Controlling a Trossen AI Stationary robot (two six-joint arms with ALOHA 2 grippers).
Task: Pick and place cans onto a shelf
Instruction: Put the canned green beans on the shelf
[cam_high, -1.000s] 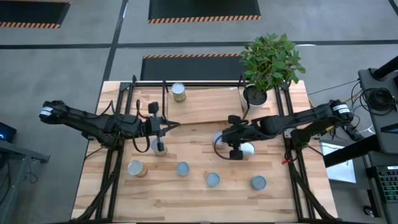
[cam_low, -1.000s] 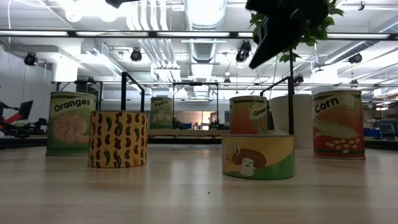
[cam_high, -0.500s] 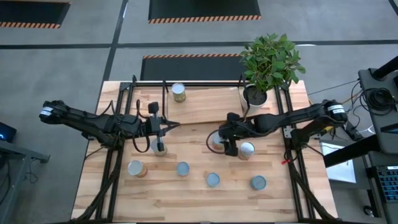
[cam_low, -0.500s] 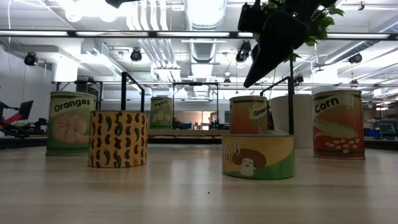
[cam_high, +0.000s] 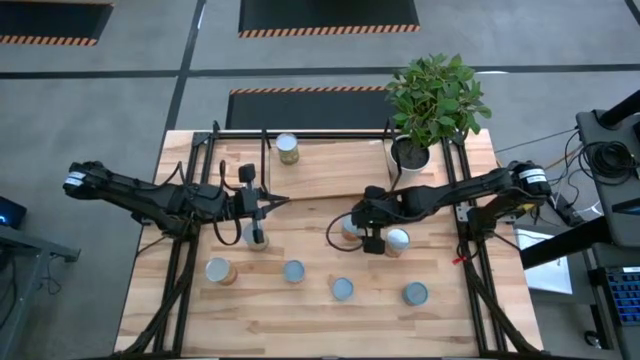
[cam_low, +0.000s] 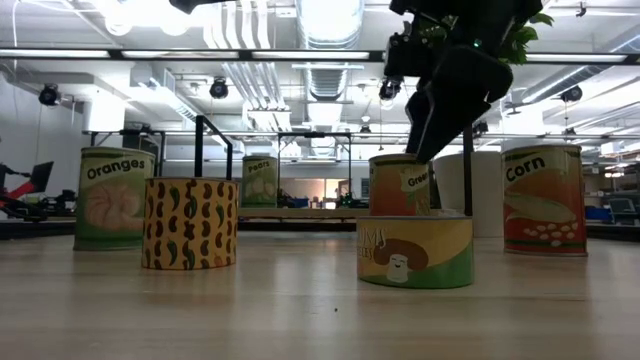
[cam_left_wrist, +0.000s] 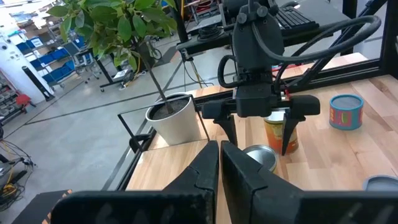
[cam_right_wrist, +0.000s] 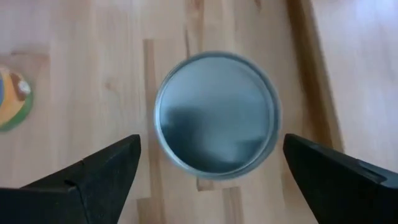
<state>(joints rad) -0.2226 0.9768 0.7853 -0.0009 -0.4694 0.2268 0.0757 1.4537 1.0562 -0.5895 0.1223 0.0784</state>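
Right gripper (cam_right_wrist: 208, 168) is spread wide, holding nothing, poised directly above the silver-topped cylindrical can (cam_right_wrist: 216, 111) near the bench's middle, one finger (cam_right_wrist: 93, 171) to each side of the lid. From here I judge the step to be a straight descent, keeping the can centred between the fingers before closing on its walls. Another silver-lidded tin (cam_high: 397, 240) sits just beside it, so the nearer finger needs care to slip between them without nudging either. Left gripper (cam_left_wrist: 219, 163) waits over the bench's left half, its fingers pressed together, empty. Behind stands the black-barred shelf (cam_high: 330, 134), the white plant pot (cam_high: 409, 154) by its right end.
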